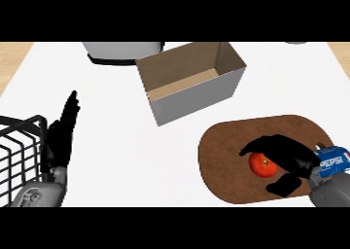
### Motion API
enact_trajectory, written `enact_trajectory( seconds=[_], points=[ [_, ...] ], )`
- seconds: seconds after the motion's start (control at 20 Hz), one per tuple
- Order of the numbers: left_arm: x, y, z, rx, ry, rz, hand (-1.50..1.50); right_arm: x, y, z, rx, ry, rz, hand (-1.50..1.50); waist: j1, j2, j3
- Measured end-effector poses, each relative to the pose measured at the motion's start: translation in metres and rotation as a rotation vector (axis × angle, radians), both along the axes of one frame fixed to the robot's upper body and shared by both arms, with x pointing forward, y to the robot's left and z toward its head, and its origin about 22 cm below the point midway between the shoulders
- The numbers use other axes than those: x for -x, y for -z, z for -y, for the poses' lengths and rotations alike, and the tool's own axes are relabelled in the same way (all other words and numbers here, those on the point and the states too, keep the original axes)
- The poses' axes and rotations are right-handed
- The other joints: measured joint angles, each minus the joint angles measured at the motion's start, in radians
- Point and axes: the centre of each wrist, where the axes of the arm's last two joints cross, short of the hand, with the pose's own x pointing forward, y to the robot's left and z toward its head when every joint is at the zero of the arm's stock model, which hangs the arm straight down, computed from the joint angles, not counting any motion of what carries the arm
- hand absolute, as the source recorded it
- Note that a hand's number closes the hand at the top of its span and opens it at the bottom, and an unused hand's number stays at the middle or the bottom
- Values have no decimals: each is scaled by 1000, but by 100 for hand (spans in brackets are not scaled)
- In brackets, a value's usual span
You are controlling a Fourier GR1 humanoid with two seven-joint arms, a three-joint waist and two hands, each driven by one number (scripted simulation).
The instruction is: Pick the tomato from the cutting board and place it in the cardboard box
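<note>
The tomato [263, 164] lies on the brown cutting board [228, 146], near right, with the right hand [289, 155] curled round it beside a Pepsi can [336, 161]. The cardboard box [192, 80] stands farther left. The left hand [61, 133] rests open by a wire basket [13, 155]

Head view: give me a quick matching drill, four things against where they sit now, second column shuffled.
Things:
1. red tomato
2. open brown cardboard box
3. blue Pepsi can
4. black wire basket

Places:
A. at the view's left edge, beside the left hand
B. on the white counter, beyond the brown cutting board
C. on the board, under the right hand's curled fingers
D. at the board's right edge

Pairs: 1-C, 2-B, 3-D, 4-A
</note>
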Motion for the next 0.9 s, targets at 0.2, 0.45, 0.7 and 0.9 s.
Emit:
enact_trajectory(
  seconds=[0.2,0.45,0.7,0.9],
  points=[
    [-1,0,0,-13,5,5,0,-4,4,-8,-11,20,112,150,1,-1,-2],
    [-1,1,-1,-29,4,2,0,-10,1,-15,-12,33,236,150,-2,-3,-3],
    [1,1,-6,-22,-16,-2,0,-12,-3,-7,3,193,365,150,-13,-4,-1],
    [6,2,-10,-37,-49,-17,0,-11,-3,11,73,506,424,150,-31,-9,-3]
  ],
)
